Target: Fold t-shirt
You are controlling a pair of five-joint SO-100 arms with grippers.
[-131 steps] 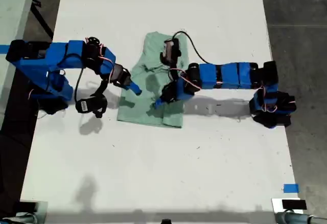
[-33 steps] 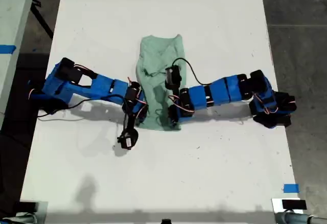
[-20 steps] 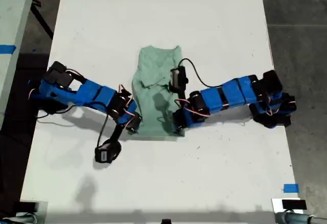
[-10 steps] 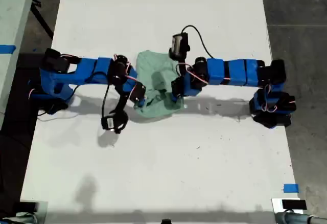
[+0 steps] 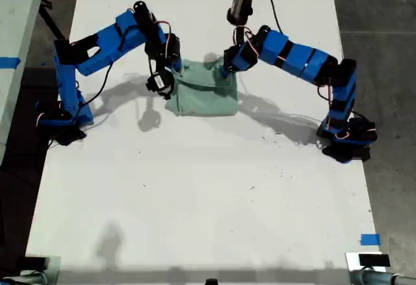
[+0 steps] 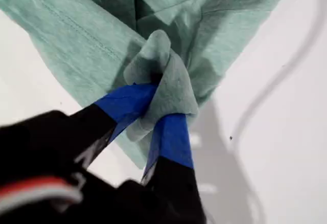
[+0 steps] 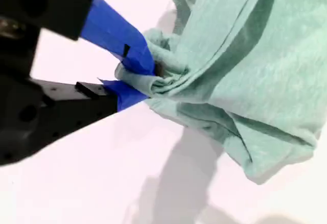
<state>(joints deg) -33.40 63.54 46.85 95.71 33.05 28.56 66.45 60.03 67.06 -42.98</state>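
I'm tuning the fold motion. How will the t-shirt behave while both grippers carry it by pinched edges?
Probably floppy: the t-shirt bunches into soft gathers where my first gripper pinches it. It likely sags and drags, since cloth beyond my second gripper hangs in loose folds. It looks light; the small pinches seem enough to hold it.

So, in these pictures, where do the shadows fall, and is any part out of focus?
Exterior view: sharp, with soft grey shadows of both arms on the white table below them, beside the t-shirt. First wrist view: my first gripper is blurred close to the lens; the cloth is clearer. Second wrist view: my second gripper and the cloth are slightly soft, and the table looks overexposed.
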